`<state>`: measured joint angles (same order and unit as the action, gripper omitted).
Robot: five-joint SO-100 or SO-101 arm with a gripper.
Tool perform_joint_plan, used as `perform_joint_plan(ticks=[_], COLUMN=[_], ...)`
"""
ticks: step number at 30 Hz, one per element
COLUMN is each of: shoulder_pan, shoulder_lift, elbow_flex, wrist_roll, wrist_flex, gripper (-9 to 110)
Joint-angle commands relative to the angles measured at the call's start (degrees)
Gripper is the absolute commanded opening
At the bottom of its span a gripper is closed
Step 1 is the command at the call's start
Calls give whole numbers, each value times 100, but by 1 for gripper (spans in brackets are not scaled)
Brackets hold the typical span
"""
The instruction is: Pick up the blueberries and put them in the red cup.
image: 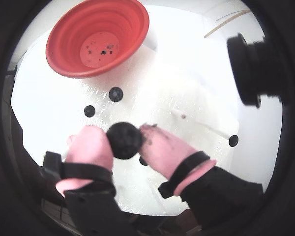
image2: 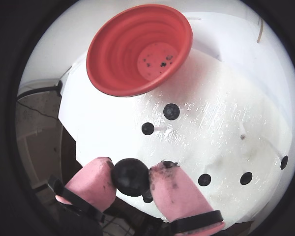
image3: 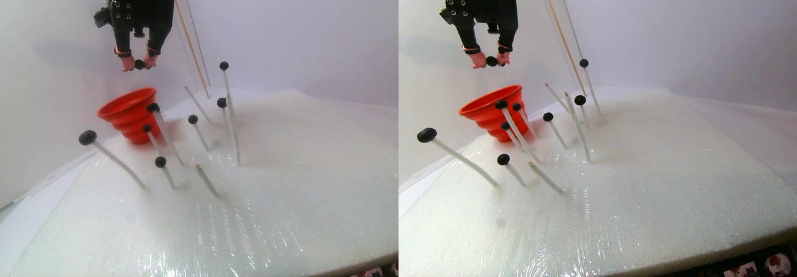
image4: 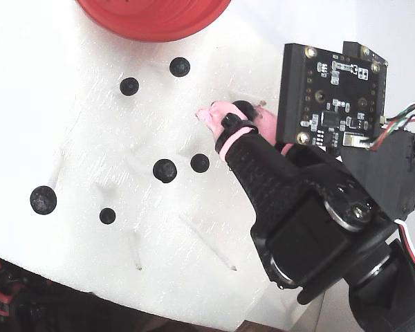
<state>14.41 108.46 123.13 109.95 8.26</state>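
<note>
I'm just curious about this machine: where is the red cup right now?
In the stereo pair view the red cup stands at the far left of the white foam, below the gripper, which holds a blueberry.

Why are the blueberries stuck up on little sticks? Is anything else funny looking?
Yes, the blueberries sit on thin sticks poking out of the white foam, many leaning. Some sticks have no berry. The gripper holds one berry; its pink fingertips look smudged.

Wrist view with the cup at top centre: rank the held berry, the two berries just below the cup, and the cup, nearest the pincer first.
1. Held berry, between the pincer fingers.
2. Left berry, above the pincer.
3. Right berry, higher, nearer the cup.
4. Cup, at top.
</note>
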Motion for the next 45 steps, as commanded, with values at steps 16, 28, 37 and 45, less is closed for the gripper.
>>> perform_joint_plan(ticks=[16, 28, 37, 45], shoulder_pan=[633, 773, 809, 853], shoulder_lift=[-888, -1556, -2074, -2435], elbow_flex=[-1063, -1564, -1995, -2241], wrist_roll=[97, 158, 176, 176], wrist_flex=[-773, -1125, -1494, -1696], gripper=[12, 12, 12, 12])
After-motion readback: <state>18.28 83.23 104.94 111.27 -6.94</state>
